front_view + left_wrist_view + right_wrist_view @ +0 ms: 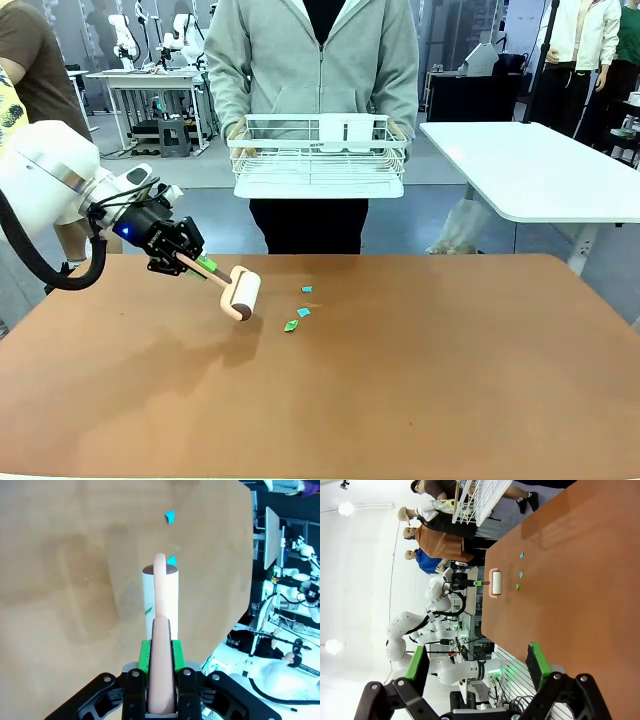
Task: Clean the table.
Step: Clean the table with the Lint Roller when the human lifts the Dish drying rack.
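Observation:
The reddish-brown table [420, 380] carries three small paper scraps: two cyan ones [307, 289] [303, 312] and a green one [291, 325]. My left gripper [203, 264] is shut on the peach handle of a lint roller [243, 293], whose white head is held above the table just left of the scraps. In the left wrist view the green pads [144, 655] clamp the handle, the roller [160, 597] points ahead, and a cyan scrap [172, 560] lies right beyond it. My right gripper [477, 662] hangs open above the table [580, 590], far from the roller [496, 582].
A person stands at the far edge holding a white wire rack [318, 155] in both hands above the table. A white-topped table [540, 170] stands at the back right. Another person is at the far left.

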### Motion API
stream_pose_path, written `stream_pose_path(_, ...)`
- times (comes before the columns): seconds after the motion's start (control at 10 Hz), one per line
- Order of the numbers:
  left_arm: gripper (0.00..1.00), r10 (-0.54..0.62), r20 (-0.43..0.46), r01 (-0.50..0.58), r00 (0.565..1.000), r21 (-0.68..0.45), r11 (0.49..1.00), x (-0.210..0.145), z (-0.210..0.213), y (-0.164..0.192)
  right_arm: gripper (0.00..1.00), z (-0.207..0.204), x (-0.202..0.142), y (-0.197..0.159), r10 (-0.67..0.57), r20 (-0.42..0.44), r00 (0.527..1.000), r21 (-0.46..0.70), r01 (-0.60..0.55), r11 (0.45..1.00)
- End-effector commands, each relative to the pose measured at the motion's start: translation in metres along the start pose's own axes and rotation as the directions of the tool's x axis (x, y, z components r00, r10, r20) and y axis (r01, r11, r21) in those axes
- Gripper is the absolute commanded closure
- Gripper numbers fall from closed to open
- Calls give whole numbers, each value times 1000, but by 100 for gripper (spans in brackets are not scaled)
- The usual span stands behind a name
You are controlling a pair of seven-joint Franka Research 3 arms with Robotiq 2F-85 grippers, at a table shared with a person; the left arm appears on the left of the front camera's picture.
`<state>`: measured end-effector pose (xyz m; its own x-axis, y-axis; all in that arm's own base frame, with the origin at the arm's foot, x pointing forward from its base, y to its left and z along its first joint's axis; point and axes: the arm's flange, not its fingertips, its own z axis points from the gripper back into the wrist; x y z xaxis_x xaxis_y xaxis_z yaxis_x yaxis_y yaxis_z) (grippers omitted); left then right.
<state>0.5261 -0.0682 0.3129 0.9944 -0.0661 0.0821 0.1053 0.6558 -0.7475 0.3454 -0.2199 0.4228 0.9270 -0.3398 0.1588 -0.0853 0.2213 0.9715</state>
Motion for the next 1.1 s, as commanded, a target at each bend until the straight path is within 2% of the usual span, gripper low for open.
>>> stream_pose_path(0.0,79,-18,1,18,1000,-57,998,-1,-11,11,0,0,-1,2,15,7,1000,12,-15,1000)
stream_pose_path(0.3,79,-45,25,47,999,-90,995,-5,-23,19,0,0,-1,2,15,7,1000,12,-15,1000)
stream_pose_path(0.6,79,-11,10,12,1000,-74,997,-2,-41,29,0,0,-1,2,15,7,1000,12,-15,1000)
stream_pose_path(1.0,79,-29,-7,28,1000,-58,998,-2,-54,37,0,0,-1,2,15,7,1000,12,-15,1000)
